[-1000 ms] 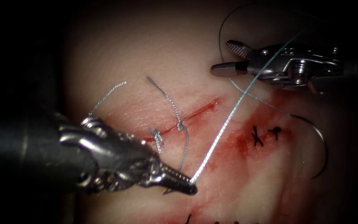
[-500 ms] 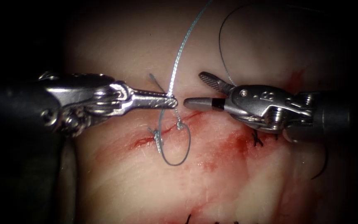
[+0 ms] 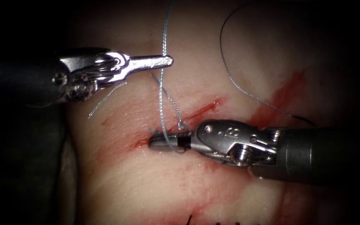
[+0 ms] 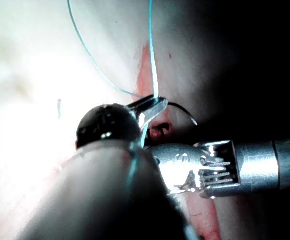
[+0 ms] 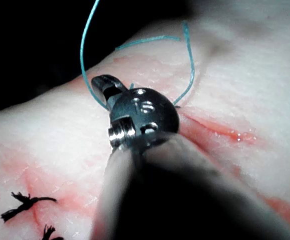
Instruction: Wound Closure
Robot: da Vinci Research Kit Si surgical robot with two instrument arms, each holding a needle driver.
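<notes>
Thread (image 3: 161, 89) drops from our left tool (image 3: 168, 61), jaws closed on it, to the cut (image 3: 196, 111) in the tissue (image 3: 146, 183); our right tool (image 3: 157, 142) lies there, jaws closed on its loop.

Endoscope view: set above and in front of the tissue (image 3: 146, 183), looking down at close range onto the cut (image 3: 196, 112), with the left tool (image 3: 169, 61) entering from the left and the right tool (image 3: 153, 143) from the right. Left wrist view: rides behind the left tool (image 4: 160, 104), facing along its shaft, very near. Right wrist view: rides behind the right tool (image 5: 101, 82), facing along its shaft, very near. Shared ground: the thread (image 3: 161, 89) over the cut; the left wrist view also takes in the right tool's wrist.
</notes>
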